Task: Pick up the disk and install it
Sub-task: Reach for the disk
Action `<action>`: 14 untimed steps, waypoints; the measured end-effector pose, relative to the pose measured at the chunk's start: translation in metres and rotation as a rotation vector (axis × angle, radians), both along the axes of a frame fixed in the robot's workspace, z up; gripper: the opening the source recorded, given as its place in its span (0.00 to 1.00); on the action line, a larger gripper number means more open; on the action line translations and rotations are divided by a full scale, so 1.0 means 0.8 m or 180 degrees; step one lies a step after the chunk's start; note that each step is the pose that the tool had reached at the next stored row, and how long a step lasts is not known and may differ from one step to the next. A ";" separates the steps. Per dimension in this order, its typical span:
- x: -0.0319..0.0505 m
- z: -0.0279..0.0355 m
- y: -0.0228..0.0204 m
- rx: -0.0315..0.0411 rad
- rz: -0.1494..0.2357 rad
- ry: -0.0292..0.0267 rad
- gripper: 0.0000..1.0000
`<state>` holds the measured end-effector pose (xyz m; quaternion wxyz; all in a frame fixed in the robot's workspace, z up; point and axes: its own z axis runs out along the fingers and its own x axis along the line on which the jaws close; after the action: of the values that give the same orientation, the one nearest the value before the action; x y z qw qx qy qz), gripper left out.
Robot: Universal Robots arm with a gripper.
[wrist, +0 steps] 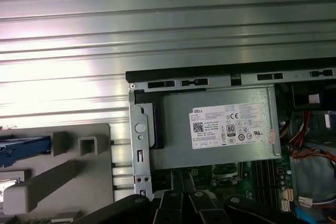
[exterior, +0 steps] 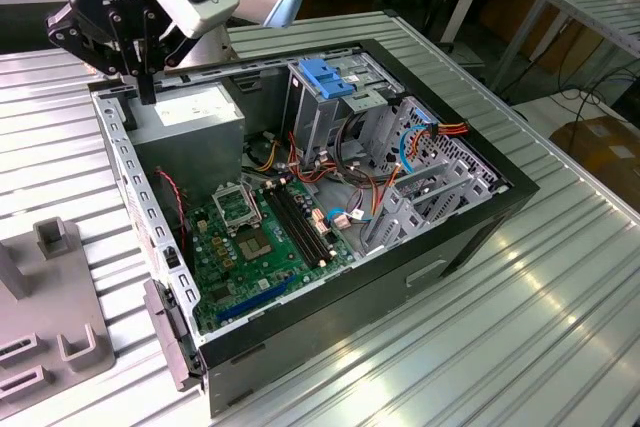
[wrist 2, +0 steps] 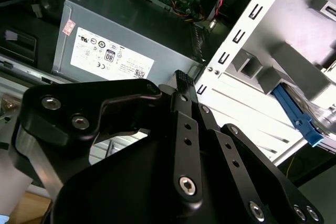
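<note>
The disk [wrist: 23, 148] rests in a grey holder [wrist: 58, 171] on the table beside the open computer case; its bright blue side rail shows in both wrist views, and a bit of its metal body [wrist 2: 325, 115] shows beside that rail in the second wrist view. My gripper [exterior: 147, 85] hangs over the case's far corner on the exterior view's left, above the power supply. Its black fingers [wrist 2: 181, 85] lie together with nothing between them. The gripper is well apart from the disk.
The open case [exterior: 470, 217] holds a grey power supply [exterior: 190, 112] with a white label, a green motherboard [exterior: 260, 232], loose cables and a metal drive cage topped by a blue latch [exterior: 328, 77]. The grey holder [exterior: 50, 332] stands at the exterior view's lower left on the ribbed metal table [exterior: 480, 347].
</note>
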<state>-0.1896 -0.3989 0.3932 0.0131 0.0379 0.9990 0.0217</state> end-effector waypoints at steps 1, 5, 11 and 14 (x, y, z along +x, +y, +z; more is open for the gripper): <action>-0.001 0.0000 0.0000 0.0000 0.0000 0.0000 0.10; -0.005 0.0000 0.0000 0.0000 0.0000 0.0000 0.10; -0.011 0.0000 0.0000 0.0000 0.0000 0.0000 0.10; -0.014 0.0000 0.0000 0.0000 0.0000 0.0000 0.10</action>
<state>-0.2010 -0.3989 0.3932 0.0131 0.0379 0.9990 0.0217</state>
